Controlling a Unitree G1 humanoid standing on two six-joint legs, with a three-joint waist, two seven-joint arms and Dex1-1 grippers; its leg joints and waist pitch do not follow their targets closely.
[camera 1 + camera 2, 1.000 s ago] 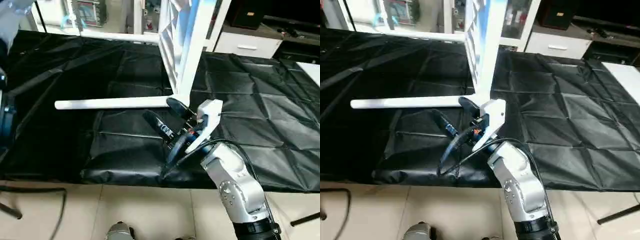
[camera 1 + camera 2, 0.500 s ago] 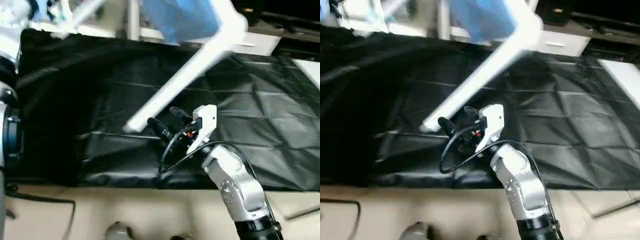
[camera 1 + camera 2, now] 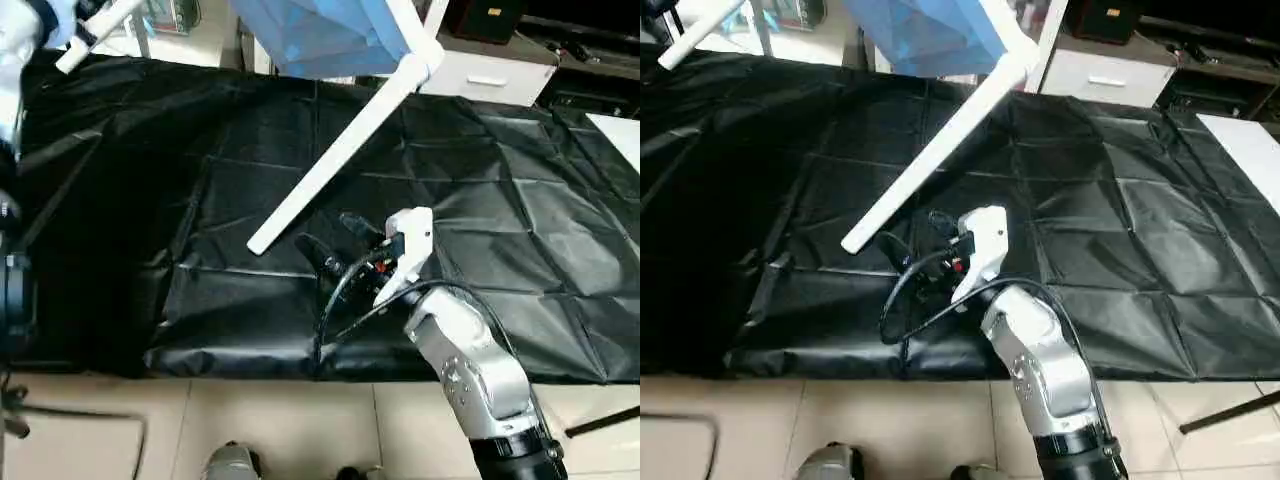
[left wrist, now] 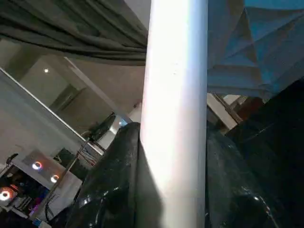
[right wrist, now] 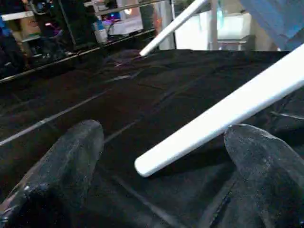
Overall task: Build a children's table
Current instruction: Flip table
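Note:
The children's table is held up and tilted over the black cloth, its ribbed underside (image 3: 320,35) looking bluish at the top of the eye views. One white leg (image 3: 330,165) slants down from a corner, its tip (image 3: 256,244) close to the cloth. Another leg (image 3: 95,35) points down at the far left. In the left wrist view my left gripper (image 4: 173,142) is shut on a white leg (image 4: 175,95), with black fingers (image 4: 114,180) on either side. My right gripper (image 3: 335,242) is open just right of the slanting leg's tip (image 5: 142,166), holding nothing.
The black cloth (image 3: 500,200) covers the big work table, whose front edge runs just below my right wrist. A black cable (image 3: 330,310) loops off that wrist. A white cabinet (image 3: 490,75) stands behind, and a white surface (image 3: 620,135) lies at the far right.
The children's table went from standing on its edge, one leg lying along the cloth, to raised and tipped, that leg now slanting down. My right gripper stayed open in about the same place.

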